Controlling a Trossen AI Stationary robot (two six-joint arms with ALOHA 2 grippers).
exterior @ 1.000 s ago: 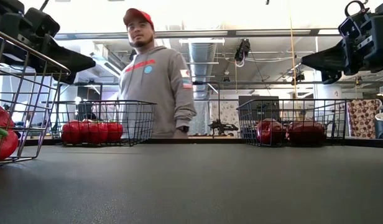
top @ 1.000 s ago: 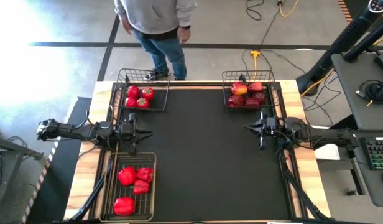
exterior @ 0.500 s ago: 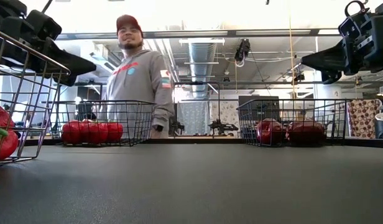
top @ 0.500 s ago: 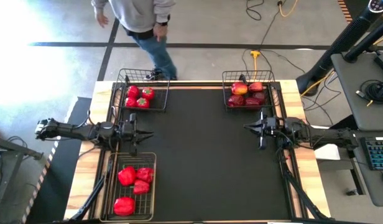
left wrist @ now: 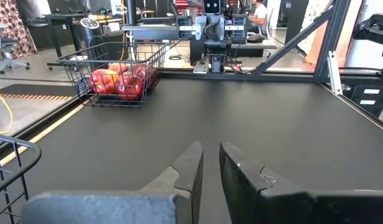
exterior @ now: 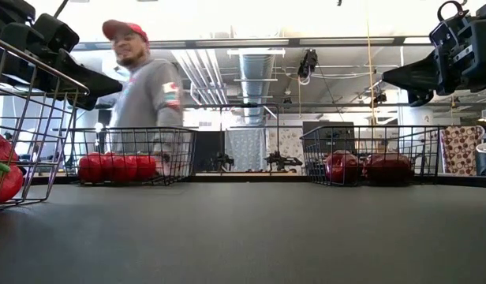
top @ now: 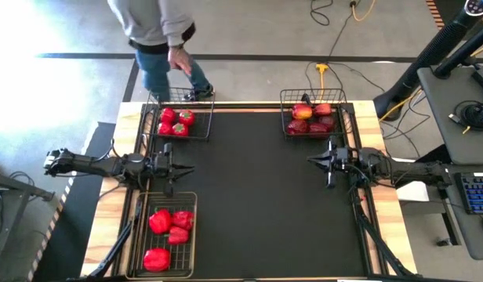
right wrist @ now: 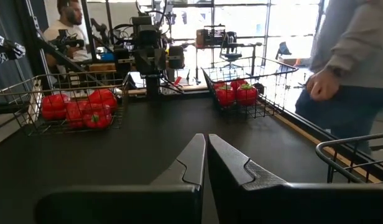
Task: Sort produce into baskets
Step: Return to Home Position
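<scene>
Basically both end effectors, left (top: 181, 167) & right (top: 313, 160), pinched together, empty; baskets (top: 313, 93) hug mat (top: 265, 196) edges.

Matt black mat (top: 257, 196) covers a pale wooden worktop (top: 108, 219). Three black wire-mesh metal baskets (top: 164, 235) hold glossy, smooth red produce (top: 160, 222). A person (top: 159, 31) wears soft grey cloth.

overall: bright, even indoor light
glare: floor beside the table (top: 367, 110) blown white on the left arm's side in the high view
backlight: ceiling and windows behind the person (exterior: 140, 95) washed out, low view
blur: person smeared in the low view
focus: black mat (exterior: 243, 237) soft nearest the low camera
shadows: faint on the mat
</scene>
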